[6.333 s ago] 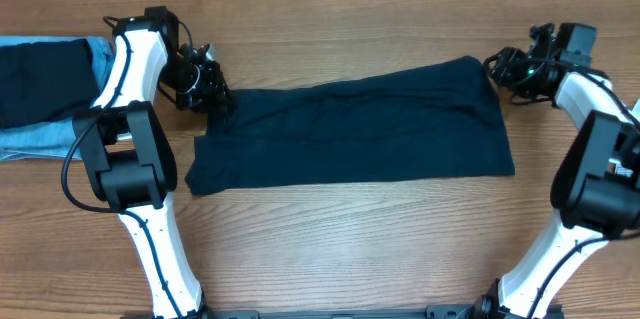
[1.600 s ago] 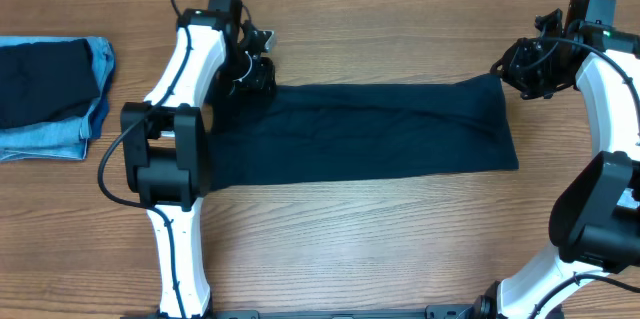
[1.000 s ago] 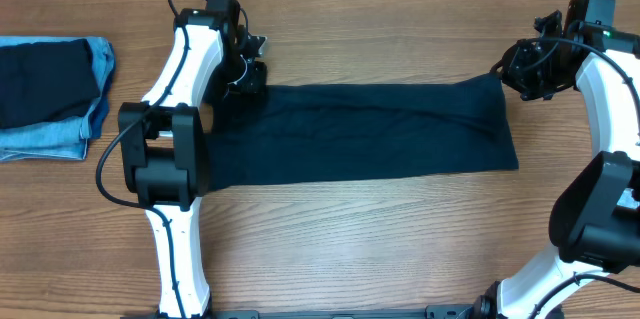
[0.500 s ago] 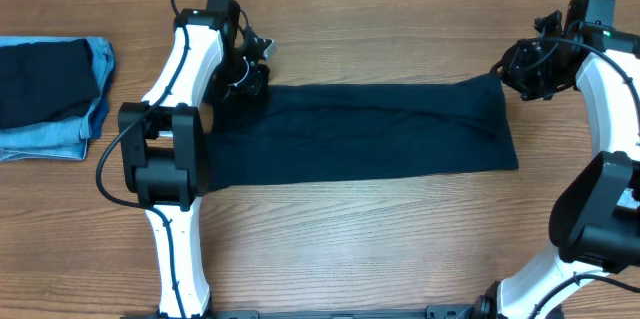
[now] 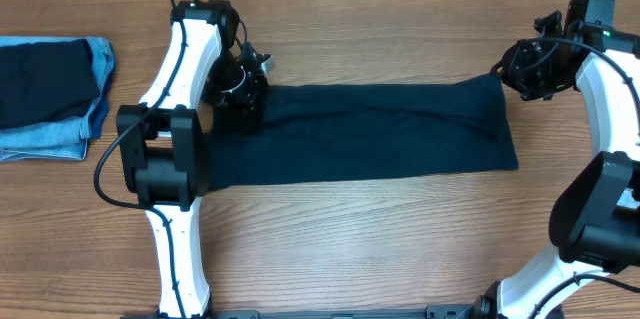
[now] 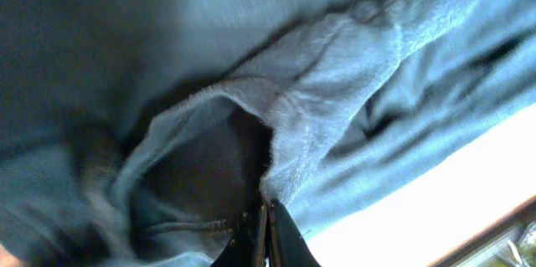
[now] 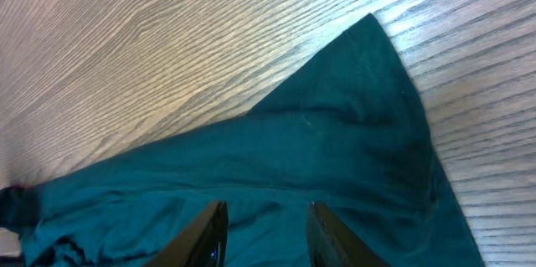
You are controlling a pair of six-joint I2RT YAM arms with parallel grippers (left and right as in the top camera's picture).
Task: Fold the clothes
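The clothes in play are a dark navy shirt (image 5: 370,134) spread flat and wide across the middle of the wooden table (image 5: 350,249). My left gripper (image 5: 245,87) sits at the shirt's far left corner. In the left wrist view that gripper (image 6: 266,233) is shut, with a bunched fold of the shirt (image 6: 335,91) pinched between its tips. My right gripper (image 5: 522,77) hovers at the shirt's far right corner. In the right wrist view it (image 7: 266,238) stands open, and the shirt (image 7: 335,158) lies flat below the gap, its pointed corner just ahead.
A folded stack (image 5: 50,99) of a dark navy piece on light blue denim lies at the table's left edge. Both arm bases stand at the near edge. Bare wood shows in front of the shirt and behind it.
My left gripper has closed onto the shirt's far left corner and risen slightly. The right arm has risen and its gripper has partly closed, but the shirt's right end has not moved.
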